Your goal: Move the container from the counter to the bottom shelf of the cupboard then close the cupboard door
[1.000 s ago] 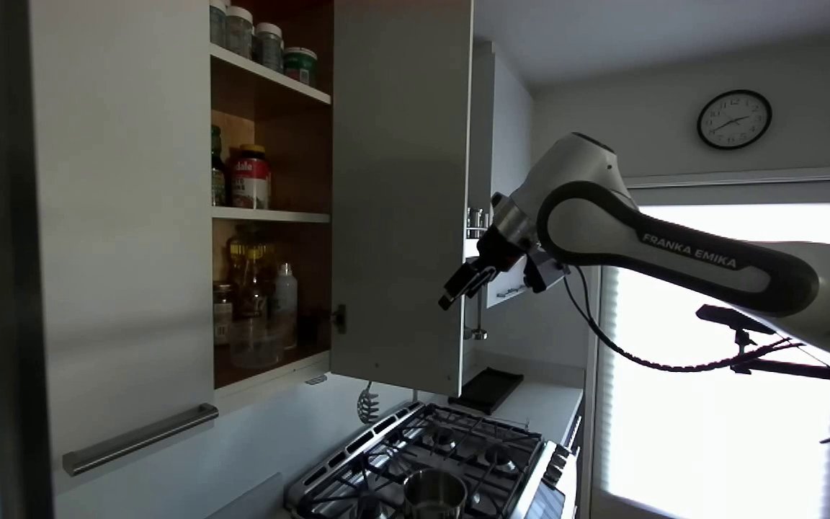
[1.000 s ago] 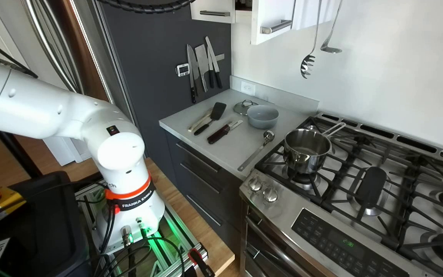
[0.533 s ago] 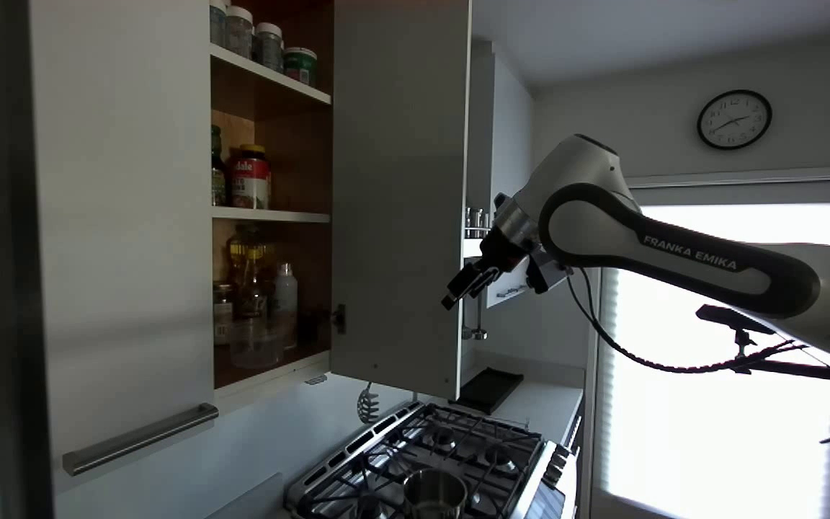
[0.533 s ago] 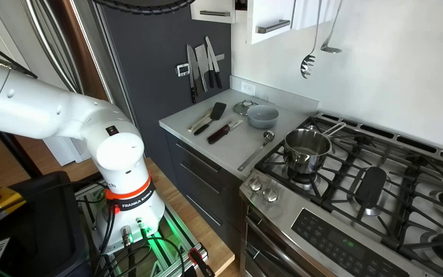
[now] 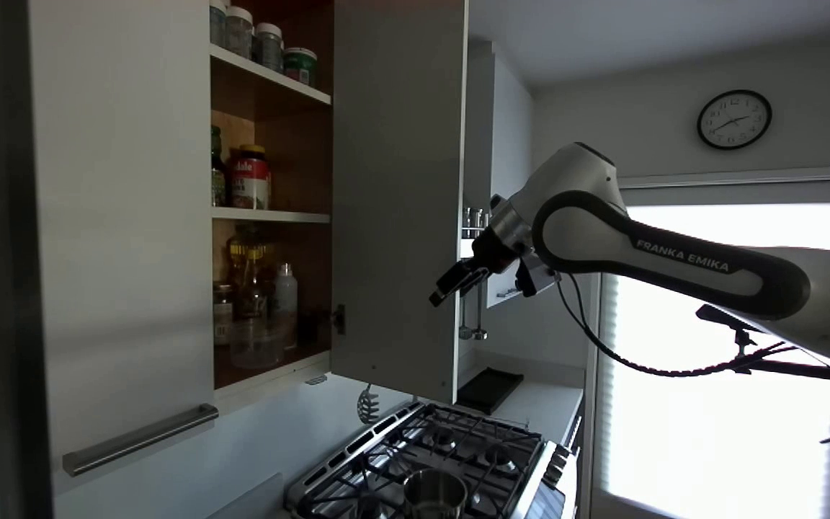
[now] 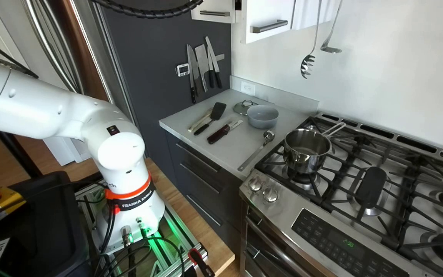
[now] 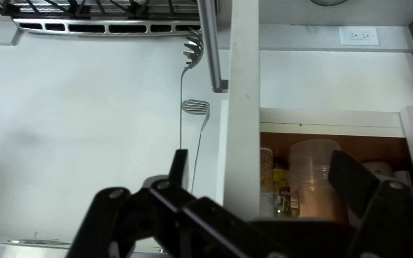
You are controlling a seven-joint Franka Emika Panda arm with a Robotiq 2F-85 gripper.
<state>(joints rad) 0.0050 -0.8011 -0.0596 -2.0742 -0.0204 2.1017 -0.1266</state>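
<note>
Clear plastic container upright on dark brown bottom shelf of tall pale grey wall cupboard, near the front. Dark yellowish bottle and white plastic bottle just behind; white-labelled jar beside. Shelf above has red-labelled jar with yellow lid; glass jars with white lids one shelf higher.

Tall flat pale grey cupboard door stands open, slim metal bar handle on its outer face. Black two-finger gripper up at this door: fingers spread wide, gripping nothing; wrist view shows the door's pale edge running between them. Can't tell if either finger touches it. White robot arm reaches in from the right of the frame in an exterior view.

Lower down, pale whitish counter: round grey bowl, glass lid, black-headed spatula, dark red-handled tools, long steel spoon. Shiny steel saucepan sits on black gas hob, both exterior views. Toothed steel pasta server and steel ladle hang in front of pale wall. Knives with black handles on dark grey side panel. Round black-rimmed clock on far wall.
</note>
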